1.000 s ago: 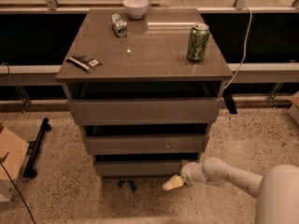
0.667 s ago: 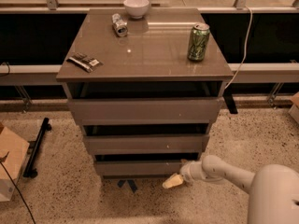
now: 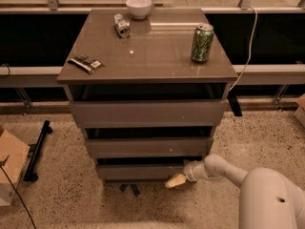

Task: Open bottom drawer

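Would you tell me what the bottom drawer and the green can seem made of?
The bottom drawer front looks like matte taupe laminate or painted board: flat, even colour. The green can looks like printed metal, given its shiny rim. The gripper is by the drawer's lower right corner.

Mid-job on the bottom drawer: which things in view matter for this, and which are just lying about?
For the job:
bottom drawer, lowest of three
gripper, low by that drawer front's right end

Lying about:
white bowl, green can, small tipped can and dark packet, all on the cabinet top
cardboard box, far left
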### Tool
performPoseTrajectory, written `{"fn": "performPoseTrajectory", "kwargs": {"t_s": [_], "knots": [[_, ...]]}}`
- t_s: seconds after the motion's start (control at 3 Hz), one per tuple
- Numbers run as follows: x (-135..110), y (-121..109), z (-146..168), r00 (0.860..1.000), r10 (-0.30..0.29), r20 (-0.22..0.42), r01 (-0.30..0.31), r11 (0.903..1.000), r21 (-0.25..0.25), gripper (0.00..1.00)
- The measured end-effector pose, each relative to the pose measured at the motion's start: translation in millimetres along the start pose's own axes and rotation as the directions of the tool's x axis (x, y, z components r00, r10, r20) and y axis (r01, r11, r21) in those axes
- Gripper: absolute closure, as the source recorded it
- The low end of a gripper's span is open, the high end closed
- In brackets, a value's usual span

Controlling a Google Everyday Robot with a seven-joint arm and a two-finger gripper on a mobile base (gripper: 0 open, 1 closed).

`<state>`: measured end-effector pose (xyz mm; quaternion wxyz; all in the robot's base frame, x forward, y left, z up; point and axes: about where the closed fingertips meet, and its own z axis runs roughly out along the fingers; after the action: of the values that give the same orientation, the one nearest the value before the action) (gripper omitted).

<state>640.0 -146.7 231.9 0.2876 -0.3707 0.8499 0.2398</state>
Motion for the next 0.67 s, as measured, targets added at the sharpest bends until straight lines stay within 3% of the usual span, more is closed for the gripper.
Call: {"fn": "performPoseTrajectory", "kwargs": {"t_s": [0.67], "knots": [[5.9,-20.9,28.3,0.999,0.043,0.002,-0.043,0.9987,-0.027,0.04]]}}
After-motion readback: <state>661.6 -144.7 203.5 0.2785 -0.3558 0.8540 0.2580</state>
